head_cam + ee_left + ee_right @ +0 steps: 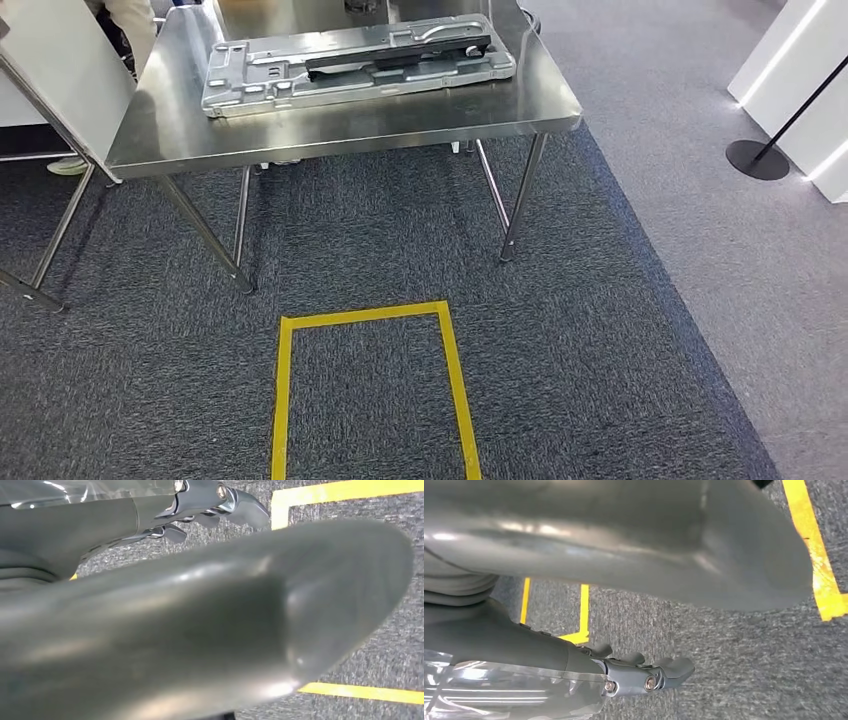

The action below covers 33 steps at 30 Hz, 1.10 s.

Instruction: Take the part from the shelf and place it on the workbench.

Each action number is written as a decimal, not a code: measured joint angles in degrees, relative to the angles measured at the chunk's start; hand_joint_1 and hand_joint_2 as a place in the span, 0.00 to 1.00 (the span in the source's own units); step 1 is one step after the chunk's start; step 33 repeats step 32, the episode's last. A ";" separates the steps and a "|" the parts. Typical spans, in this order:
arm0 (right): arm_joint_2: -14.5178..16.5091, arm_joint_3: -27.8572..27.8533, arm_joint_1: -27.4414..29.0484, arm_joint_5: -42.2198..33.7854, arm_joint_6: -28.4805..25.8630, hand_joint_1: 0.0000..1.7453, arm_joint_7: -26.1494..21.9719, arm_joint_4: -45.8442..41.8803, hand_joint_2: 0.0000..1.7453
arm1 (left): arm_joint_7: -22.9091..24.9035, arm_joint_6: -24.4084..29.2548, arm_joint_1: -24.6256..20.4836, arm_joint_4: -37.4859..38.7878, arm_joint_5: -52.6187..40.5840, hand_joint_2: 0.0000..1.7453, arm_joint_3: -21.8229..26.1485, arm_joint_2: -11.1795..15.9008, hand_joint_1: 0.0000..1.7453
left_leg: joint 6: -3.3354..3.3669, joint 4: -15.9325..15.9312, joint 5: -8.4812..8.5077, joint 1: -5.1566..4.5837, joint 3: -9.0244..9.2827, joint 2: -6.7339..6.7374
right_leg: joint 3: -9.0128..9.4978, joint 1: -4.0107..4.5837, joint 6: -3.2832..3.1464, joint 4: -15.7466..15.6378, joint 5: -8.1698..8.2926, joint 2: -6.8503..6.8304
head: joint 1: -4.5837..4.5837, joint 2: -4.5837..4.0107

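Both my arms hang low; the counter (340, 125) is my landmark. On its top the part (355, 62) already lies flat, so I judge the placing done. Nearer me than the counter, yellow tape (370, 318) marks the carpet. My left hand (210, 510) and right hand (644, 672) hold nothing, fingers loosely apart. Next: stand clear.

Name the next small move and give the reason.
Probably turn away toward the shelf to fetch a part. Both hands hang over the carpet holding nothing, left hand and right hand, while a metal part already lies on the workbench ahead, beyond the yellow tape outline.
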 joint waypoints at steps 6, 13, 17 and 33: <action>0.05 -0.02 0.06 -0.24 1.48 0.00 0.77 0.10 0.25 | 1.27 0.36 0.07 0.00 -0.08 0.00 0.23 -0.12 0.00 | 1.50 -3.79 0.52 0.26 0.27 0.30 | -3.11 -0.43 1.88 6.25 -3.54 0.30 | 0.26 0.00; 0.07 -0.22 0.31 -0.20 2.03 0.00 5.38 0.42 1.00 | 2.72 0.41 0.13 0.00 -0.44 0.00 0.46 -0.25 0.00 | 1.14 -2.15 0.91 0.13 -1.72 0.27 | -0.51 -1.26 2.58 6.51 -3.57 0.42 | 0.43 0.00; 0.08 -0.28 0.32 0.18 1.74 0.00 6.67 0.42 1.00 | 3.14 0.37 -0.12 0.00 -0.50 0.00 0.80 -0.27 0.00 | 0.45 -1.27 0.67 -0.24 -2.40 0.27 | 1.94 -0.99 1.47 0.72 -2.46 0.54 | 0.24 0.01; 0.04 -0.97 0.37 0.26 1.81 0.00 6.22 0.42 1.00 | 5.09 0.96 -0.13 0.00 -0.69 1.00 1.99 -0.42 0.00 | -0.49 -1.87 1.26 0.14 -2.51 0.21 | 1.72 -0.51 0.56 0.66 -2.21 0.47 | 0.24 0.00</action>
